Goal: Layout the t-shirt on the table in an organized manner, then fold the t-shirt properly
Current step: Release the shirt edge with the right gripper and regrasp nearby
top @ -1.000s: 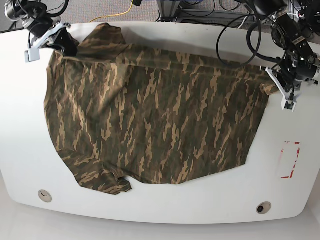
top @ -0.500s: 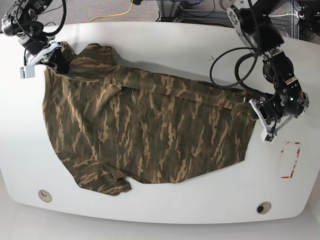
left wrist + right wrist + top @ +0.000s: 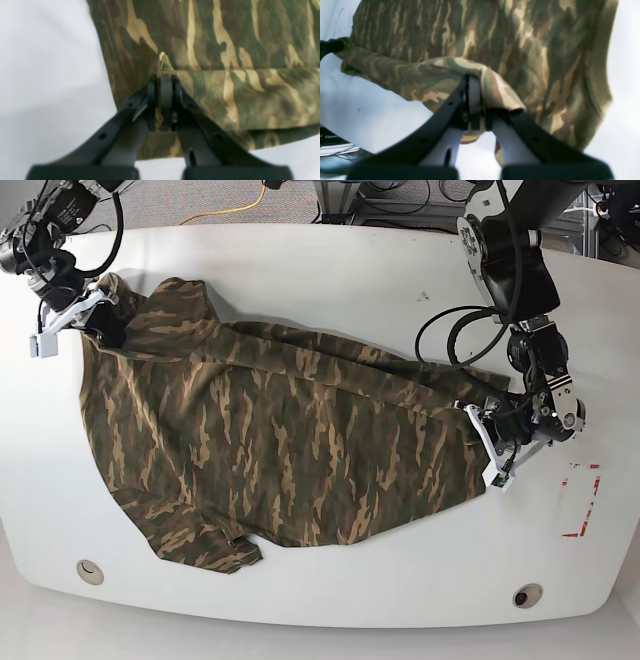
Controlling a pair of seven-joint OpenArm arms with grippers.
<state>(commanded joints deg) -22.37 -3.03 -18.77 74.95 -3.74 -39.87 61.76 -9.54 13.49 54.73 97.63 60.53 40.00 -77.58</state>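
Clutter beyond the far edge, along the top of the base view

A thin yellow cable (image 3: 252, 202) snakes over grey carpeted floor (image 3: 190, 200) at upper centre-left; dark metal frame legs (image 3: 345, 200) stand at upper centre, with loose black cords (image 3: 440, 190) tangled just right of them.

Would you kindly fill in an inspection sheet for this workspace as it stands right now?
Surface: white table, glossy; two round holes near its front edge.
Job's things: t-shirt spread out, rumpled, its far edge folded over.
Clutter: red-marked rectangle on the table.
Grippers: left gripper shut on a t-shirt corner; right gripper shut on the opposite corner.
Cables: black loops by the left arm; yellow cable on the floor.
Surroundings: grey floor beyond the table.
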